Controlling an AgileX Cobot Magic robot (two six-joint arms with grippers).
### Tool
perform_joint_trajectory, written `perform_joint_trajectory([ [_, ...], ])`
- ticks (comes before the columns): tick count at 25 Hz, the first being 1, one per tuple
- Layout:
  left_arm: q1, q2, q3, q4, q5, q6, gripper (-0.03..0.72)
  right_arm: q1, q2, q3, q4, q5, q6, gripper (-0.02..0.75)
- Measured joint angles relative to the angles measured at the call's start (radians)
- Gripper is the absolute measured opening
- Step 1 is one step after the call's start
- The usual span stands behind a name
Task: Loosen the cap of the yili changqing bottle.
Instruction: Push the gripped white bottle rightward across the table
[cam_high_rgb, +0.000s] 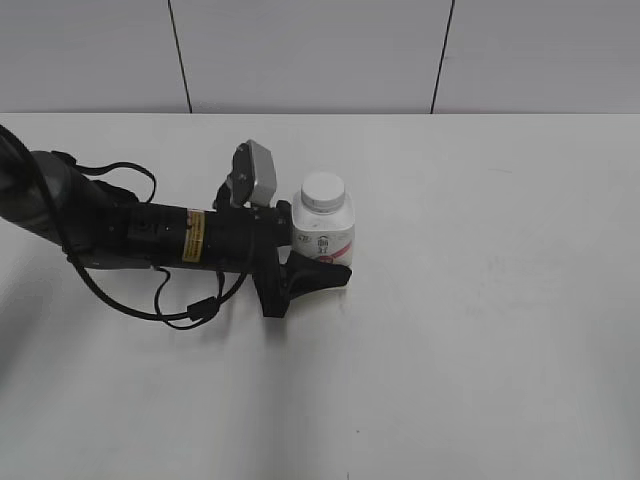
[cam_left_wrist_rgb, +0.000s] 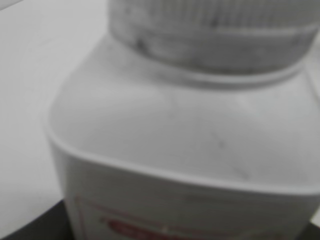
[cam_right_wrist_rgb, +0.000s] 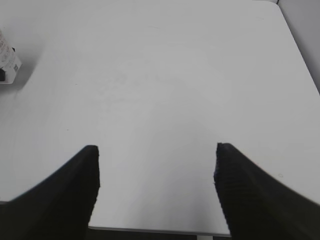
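1. Currently the yili changqing bottle (cam_high_rgb: 327, 232) is standing upright near the middle of the white bench (cam_high_rgb: 480, 330), with its cap (cam_high_rgb: 323, 190) screwed on top.
2. The left gripper (cam_high_rgb: 318, 255) is reaching in low from the left and is grasping the bottle's body; one dark finger is showing in front of the label, and the other is hidden behind the bottle.
3. The hold is sitting below the shoulders, which is probably meant to brace the bottle against turning while leaving the cap free.
4. The left wrist view is filling with the bottle's shoulder and ribbed cap, blurred from closeness.
5. The right gripper (cam_right_wrist_rgb: 156, 172) is hanging released over bare bench, well apart from the bottle, holding nothing.
6. Judging by this, loosening is not yet begun; the right gripper would need to come over the cap.
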Motion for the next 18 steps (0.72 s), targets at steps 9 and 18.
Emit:
perform_joint_trajectory([
  [9, 0.0, 0.083, 0.0, -0.011, -0.033, 0.003, 0.424, 0.0, 0.0, 0.0, 0.0, 0.0, 0.0, 0.565],
  [18, 0.0, 0.095, 0.0, -0.029, -0.075, 0.003, 0.424, 0.0, 0.0, 0.0, 0.0, 0.0, 0.0, 0.565],
])
